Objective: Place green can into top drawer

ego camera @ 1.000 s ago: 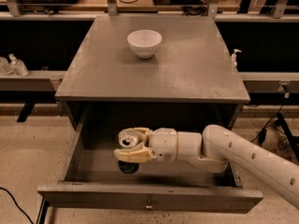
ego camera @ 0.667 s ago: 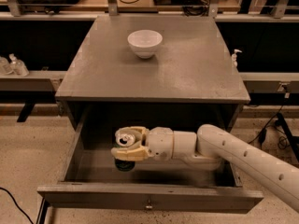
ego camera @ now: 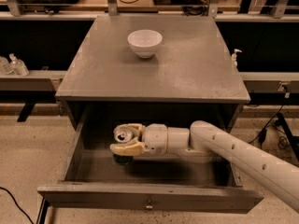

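Observation:
The top drawer (ego camera: pixel 149 200) of the grey cabinet stands pulled out, its front panel with a small knob toward me. My gripper (ego camera: pixel 125 140) reaches in from the right, inside the drawer at its left-middle. Its cream fingers (ego camera: pixel 127 148) are starting to open around the green can (ego camera: pixel 123 157), which stands upright with its silver top (ego camera: pixel 123 135) showing between the fingers. The can's green base is low, at or just above the drawer floor; I cannot tell whether it touches.
A white bowl (ego camera: pixel 145 42) sits on the cabinet top (ego camera: pixel 187 69) near the back. My white arm (ego camera: pixel 233 153) crosses the drawer's right side. Shelves with cables run behind, and bottles (ego camera: pixel 14 65) stand at far left.
My gripper with the can has shifted slightly left and lower inside the drawer. The drawer and bowl have not moved.

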Action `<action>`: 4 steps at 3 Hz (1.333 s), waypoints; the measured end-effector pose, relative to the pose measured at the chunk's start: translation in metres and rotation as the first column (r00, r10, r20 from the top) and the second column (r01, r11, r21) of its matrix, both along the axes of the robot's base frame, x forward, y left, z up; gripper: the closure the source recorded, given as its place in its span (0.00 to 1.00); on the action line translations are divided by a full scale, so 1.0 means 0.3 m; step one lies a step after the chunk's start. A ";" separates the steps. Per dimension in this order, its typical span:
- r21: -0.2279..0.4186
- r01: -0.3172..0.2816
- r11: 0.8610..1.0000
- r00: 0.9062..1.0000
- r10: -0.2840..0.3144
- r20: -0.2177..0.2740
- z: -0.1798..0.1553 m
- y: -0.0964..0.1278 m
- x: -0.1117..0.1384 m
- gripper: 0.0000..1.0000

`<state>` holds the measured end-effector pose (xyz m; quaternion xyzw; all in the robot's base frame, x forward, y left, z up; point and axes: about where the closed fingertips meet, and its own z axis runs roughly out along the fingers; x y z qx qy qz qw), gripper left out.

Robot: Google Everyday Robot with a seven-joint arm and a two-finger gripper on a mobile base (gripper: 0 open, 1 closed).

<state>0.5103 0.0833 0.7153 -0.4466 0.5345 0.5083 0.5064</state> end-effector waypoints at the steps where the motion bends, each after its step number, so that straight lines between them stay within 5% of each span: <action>1: -0.045 0.013 0.999 1.000 -0.013 -0.005 -0.029 0.006 0.028 0.59; 3: -0.084 0.033 0.996 0.999 -0.035 -0.029 -0.068 0.018 0.036 0.12; 4: -0.083 0.030 0.996 0.999 -0.032 -0.029 -0.067 0.023 0.034 0.00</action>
